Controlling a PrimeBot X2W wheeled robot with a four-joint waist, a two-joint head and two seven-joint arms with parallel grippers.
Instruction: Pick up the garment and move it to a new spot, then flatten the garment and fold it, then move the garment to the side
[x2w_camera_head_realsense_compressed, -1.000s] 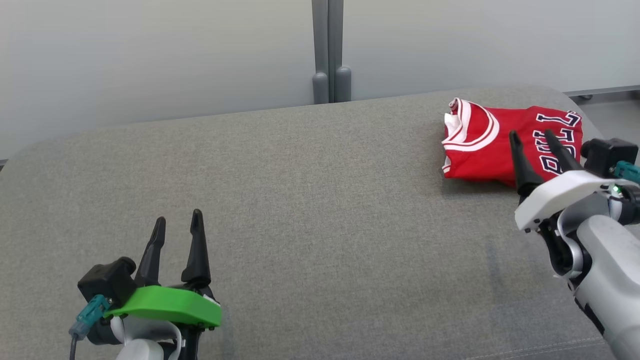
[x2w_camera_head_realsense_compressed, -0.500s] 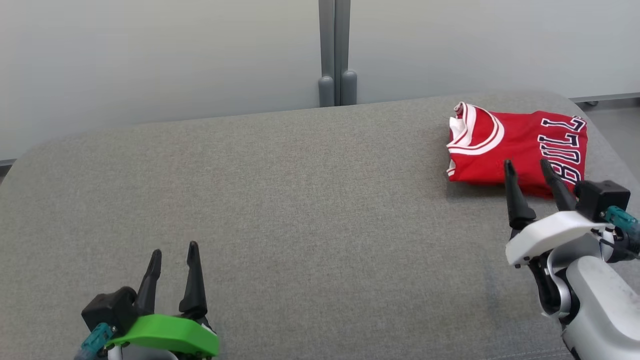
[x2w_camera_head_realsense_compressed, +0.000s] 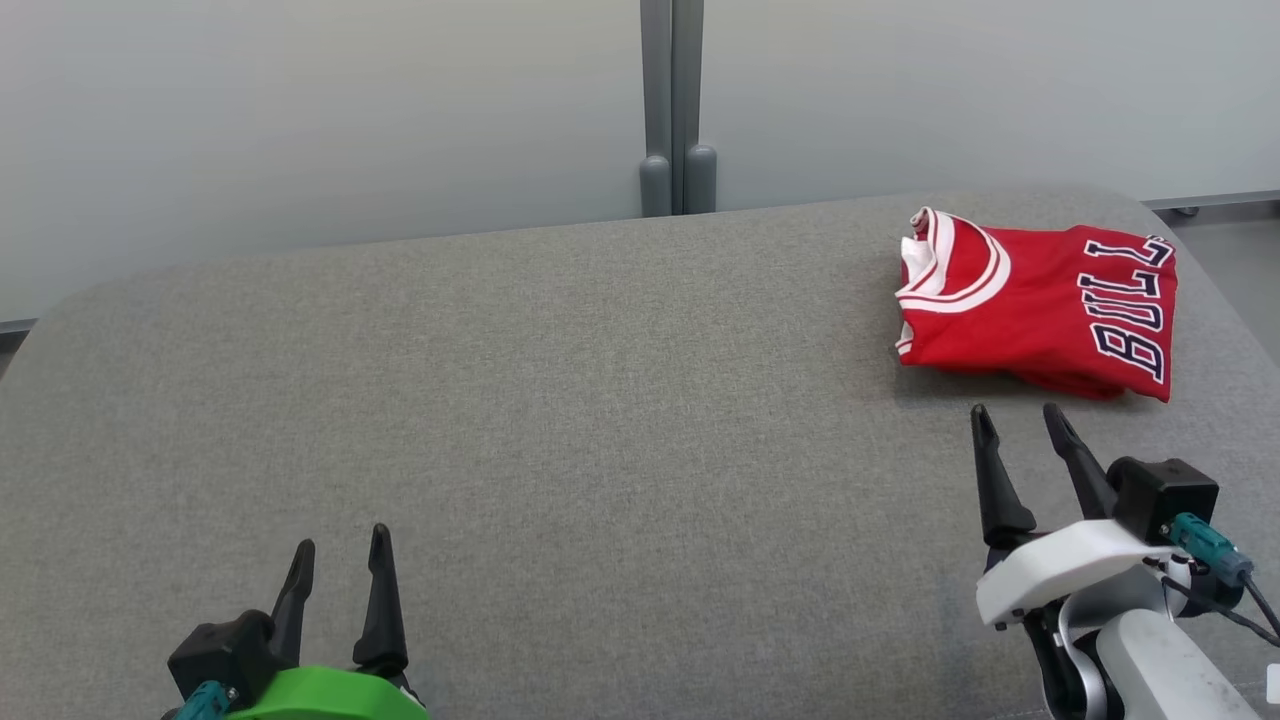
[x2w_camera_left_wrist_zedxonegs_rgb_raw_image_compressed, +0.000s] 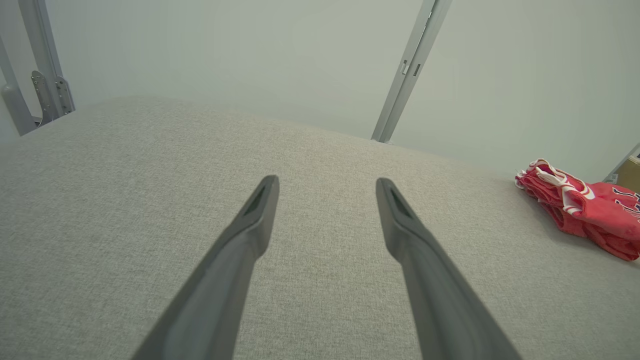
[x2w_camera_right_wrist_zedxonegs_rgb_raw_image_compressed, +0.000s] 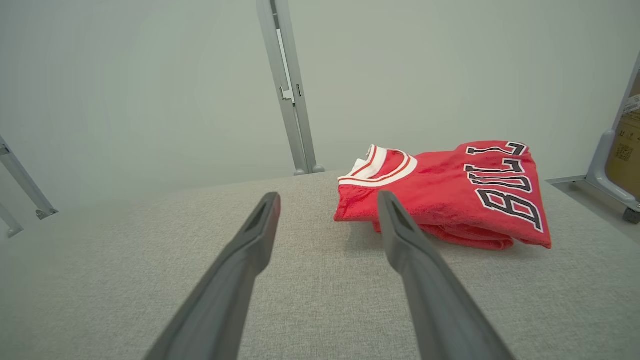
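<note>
The garment (x2w_camera_head_realsense_compressed: 1040, 305) is a red jersey with white trim and dark lettering, folded into a compact bundle near the far right corner of the grey padded table (x2w_camera_head_realsense_compressed: 600, 400). It also lies at the right edge of the left wrist view as the garment (x2w_camera_left_wrist_zedxonegs_rgb_raw_image_compressed: 582, 207), and ahead of my right fingers as the garment (x2w_camera_right_wrist_zedxonegs_rgb_raw_image_compressed: 450, 192). My right gripper (x2w_camera_head_realsense_compressed: 1015, 413) is open with nothing in it, a short way in front of the jersey and apart from it. At the near left my left gripper (x2w_camera_head_realsense_compressed: 340, 545) is open too, far from the cloth.
A pale wall with a grey upright post (x2w_camera_head_realsense_compressed: 672, 105) runs behind the table. The table's rounded right edge (x2w_camera_head_realsense_compressed: 1225, 300) lies just beyond the jersey, with floor and a frame foot (x2w_camera_right_wrist_zedxonegs_rgb_raw_image_compressed: 612, 180) past it. Bare grey cloth spans the middle and left.
My right gripper has drawn back toward me off the jersey, which stays folded in place. My left gripper has also pulled back and lower. The head view has shifted slightly.
</note>
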